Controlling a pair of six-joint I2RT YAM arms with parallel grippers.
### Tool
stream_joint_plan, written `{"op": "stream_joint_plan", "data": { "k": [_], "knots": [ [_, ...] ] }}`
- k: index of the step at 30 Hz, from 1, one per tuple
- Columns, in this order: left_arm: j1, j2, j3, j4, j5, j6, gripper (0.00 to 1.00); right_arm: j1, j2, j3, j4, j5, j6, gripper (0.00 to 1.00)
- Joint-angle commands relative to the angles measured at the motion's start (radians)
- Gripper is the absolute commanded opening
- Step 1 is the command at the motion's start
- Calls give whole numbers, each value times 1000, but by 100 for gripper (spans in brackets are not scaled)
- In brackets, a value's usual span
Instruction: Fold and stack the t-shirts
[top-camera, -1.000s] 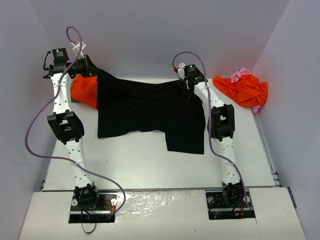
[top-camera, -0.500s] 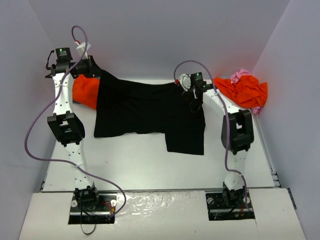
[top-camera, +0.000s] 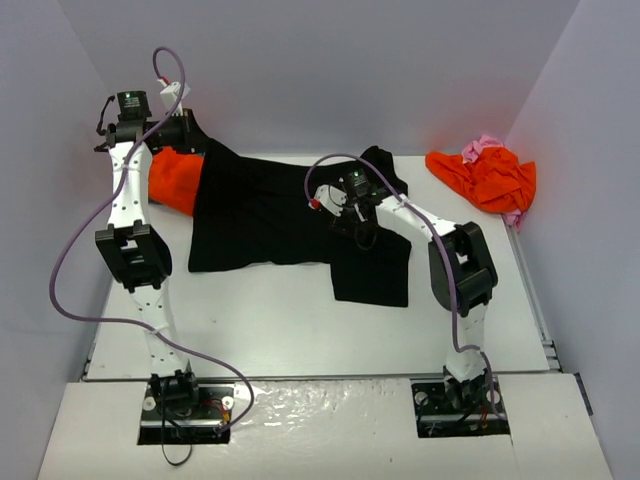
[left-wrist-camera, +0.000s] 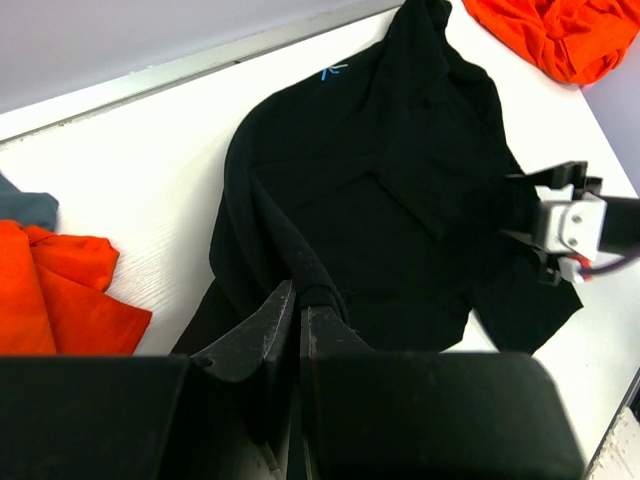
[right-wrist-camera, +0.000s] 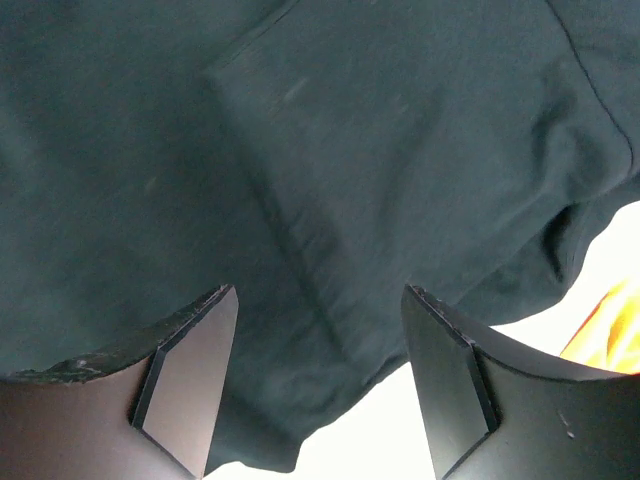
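Two grippers, mine: left gripper pinched closed on a raised fold of the black t-shirt, spread across the far table; right gripper jaws apart over that cloth, gripping nothing. My left wrist view alone shows blue-grey cloth beside the orange t-shirt; top view alone shows pink cloth far right.
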Motion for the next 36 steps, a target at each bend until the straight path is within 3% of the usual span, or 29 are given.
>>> {"op": "stream_joint_plan", "data": {
  "k": [1, 14, 25, 28, 30, 35, 36],
  "knots": [
    [2, -79, 25, 3, 15, 51, 0, -6, 62, 78, 9, 49, -19, 63],
    [4, -47, 55, -31, 22, 72, 0, -24, 192, 166, -11, 85, -36, 61],
    [3, -43, 68, -33, 21, 65, 0, -111, 176, 158, -22, 138, -53, 60],
    [-1, -45, 66, -31, 19, 62, 0, -111, 198, 159, -22, 146, -41, 46],
    [-1, -49, 64, -29, 14, 64, 0, -111, 205, 162, -23, 143, -34, 43],
    [-1, -50, 79, -32, 7, 66, 0, -109, 193, 175, -25, 131, -45, 14],
    [-1, -50, 80, -33, 7, 66, 0, -109, 193, 175, -25, 129, -46, 12]
  ]
}}
